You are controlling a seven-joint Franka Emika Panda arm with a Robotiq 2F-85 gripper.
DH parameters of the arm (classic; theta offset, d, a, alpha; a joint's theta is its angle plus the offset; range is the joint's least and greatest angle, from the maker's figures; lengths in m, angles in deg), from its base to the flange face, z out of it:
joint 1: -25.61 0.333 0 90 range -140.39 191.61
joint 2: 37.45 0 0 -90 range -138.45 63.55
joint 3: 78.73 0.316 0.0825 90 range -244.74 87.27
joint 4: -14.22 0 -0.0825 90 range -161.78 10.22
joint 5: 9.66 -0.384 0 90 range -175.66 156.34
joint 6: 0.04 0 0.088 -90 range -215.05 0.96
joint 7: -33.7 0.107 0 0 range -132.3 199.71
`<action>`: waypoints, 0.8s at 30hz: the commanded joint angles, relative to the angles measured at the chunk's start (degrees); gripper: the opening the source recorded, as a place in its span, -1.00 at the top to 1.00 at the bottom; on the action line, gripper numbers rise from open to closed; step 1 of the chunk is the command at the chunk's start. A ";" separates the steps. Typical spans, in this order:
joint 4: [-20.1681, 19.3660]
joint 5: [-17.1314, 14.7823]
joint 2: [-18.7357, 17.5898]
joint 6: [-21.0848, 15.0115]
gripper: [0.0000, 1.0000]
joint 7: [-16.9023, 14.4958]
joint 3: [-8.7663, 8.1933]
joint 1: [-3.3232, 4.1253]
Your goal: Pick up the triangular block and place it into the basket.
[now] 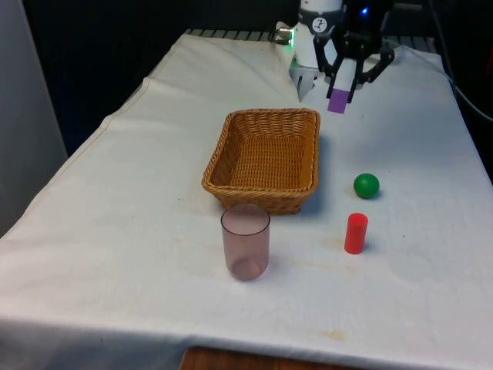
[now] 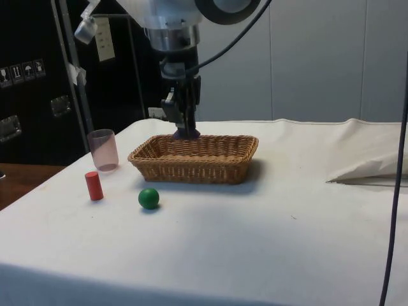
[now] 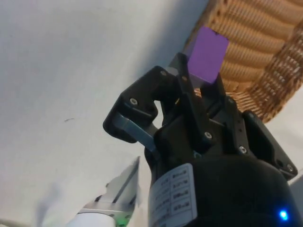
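Note:
A purple block (image 1: 337, 101) hangs in the air, pinched in my gripper (image 1: 340, 96), which is shut on it. It sits above the cloth just past the far corner of the wicker basket (image 1: 266, 158), toward the front view's right. In the side view the gripper (image 2: 185, 125) hovers over the basket's far rim (image 2: 191, 141), the purple block (image 2: 186, 134) poking out below the fingers. The wrist view has the block (image 3: 207, 54) between the fingers (image 3: 187, 87), with the basket's corner (image 3: 258, 56) beyond it.
A green ball (image 1: 366, 185) and a red cylinder (image 1: 355, 233) lie on the front view's right of the basket. A translucent pink cup (image 1: 246, 241) stands in front of the basket. White cloth stretches open on the front view's left.

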 commanded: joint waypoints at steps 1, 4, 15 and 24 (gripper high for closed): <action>0.23 0.92 -0.17 0.00 0.34 -0.06 -0.52 -0.17; 0.00 0.97 -0.06 0.00 0.34 -0.06 -0.80 -0.06; 0.06 4.93 -1.15 -2.35 0.34 -0.34 -4.35 -0.63; 0.11 5.96 -4.01 -6.36 0.34 -1.43 -7.51 -0.92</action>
